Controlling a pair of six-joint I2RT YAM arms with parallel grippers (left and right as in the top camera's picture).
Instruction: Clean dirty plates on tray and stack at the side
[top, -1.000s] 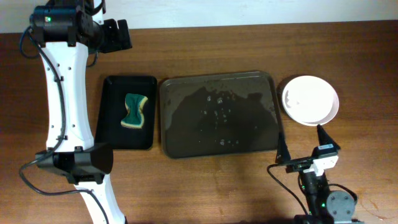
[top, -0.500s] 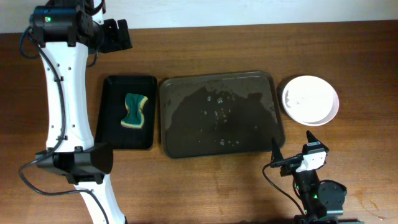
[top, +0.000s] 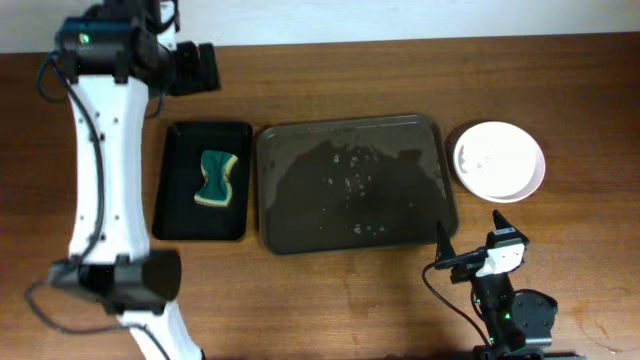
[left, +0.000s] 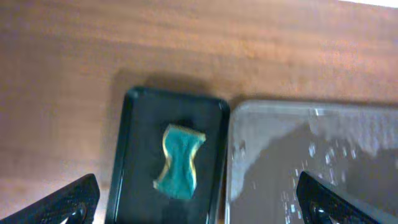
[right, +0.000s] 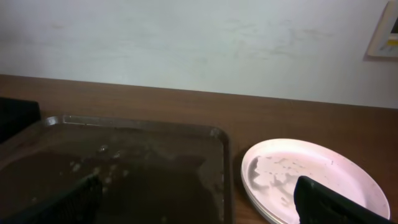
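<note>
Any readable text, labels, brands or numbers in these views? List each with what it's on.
None can be read.
The wall sign in the right wrist view is cut off at the frame edge, shows a yellow patch, and is too blurred to read.
No markings show on the plates, the tray or the sponge.

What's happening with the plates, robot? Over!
Left gripper open, empty; right gripper open, empty. Plates stacked on the table right of the tray; tray wet, no plates on it. Sponge in the small black tray. Over.
</note>
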